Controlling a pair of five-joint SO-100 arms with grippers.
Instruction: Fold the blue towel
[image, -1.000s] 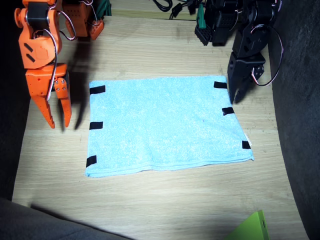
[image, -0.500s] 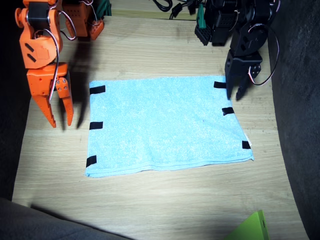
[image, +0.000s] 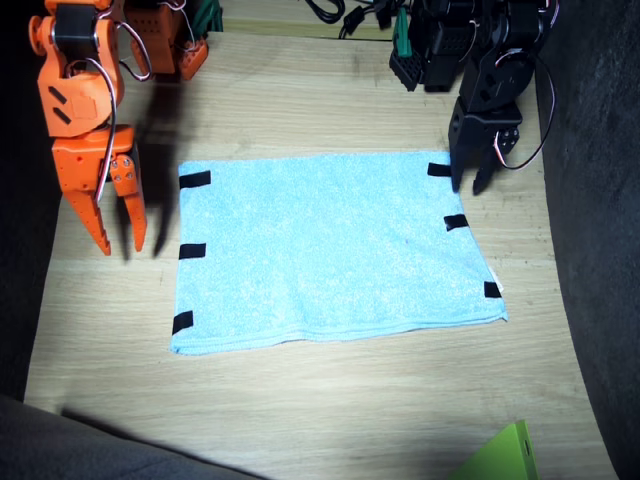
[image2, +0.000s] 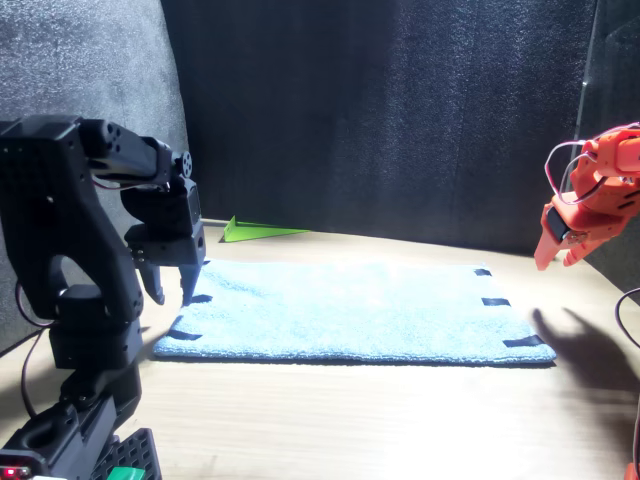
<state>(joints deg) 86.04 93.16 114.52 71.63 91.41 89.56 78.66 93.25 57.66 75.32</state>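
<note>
Fixed view, towel: blue towel spread flat on the middle of the wooden desk, already doubled, layered hem along its near edge.
Tape: black strips down both short edges of the towel.
Right gripper: orange, empty, fingers parted, tips pointing down beside the towel's short edge, clear of the cloth.
Left gripper: black, empty, fingers slightly parted, hanging at the towel's far corner near a tape strip.
Front view, left gripper: tips just above the towel corner; touching or not, cannot tell.
Front view, right gripper: raised well above the desk, off the towel's end.
Green piece: at the desk's near edge, apart from the towel.
</note>
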